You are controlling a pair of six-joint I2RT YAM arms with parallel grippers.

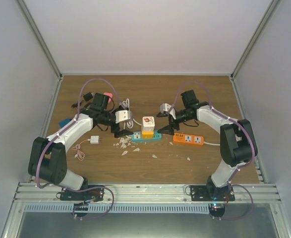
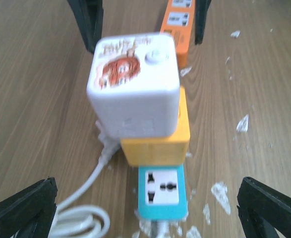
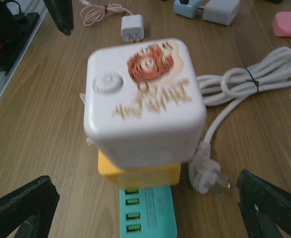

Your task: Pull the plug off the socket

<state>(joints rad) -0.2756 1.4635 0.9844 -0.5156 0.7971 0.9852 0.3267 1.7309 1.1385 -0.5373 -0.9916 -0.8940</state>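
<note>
The white plug [image 2: 133,84] sits mid-frame on a yellow adapter [image 2: 155,141], ahead of the wide-open left gripper [image 2: 145,203] and right gripper [image 3: 145,193], centred between their fingers, touching none.

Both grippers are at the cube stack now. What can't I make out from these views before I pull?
Pins joining the white cube, yellow block and teal strip: hidden inside the stack, every view.
Cube's printed label: blurred, both wrist views.
Rest of the strip: cut off by the bottom edge, right wrist view.
Sockets: too small in the top view.
</note>
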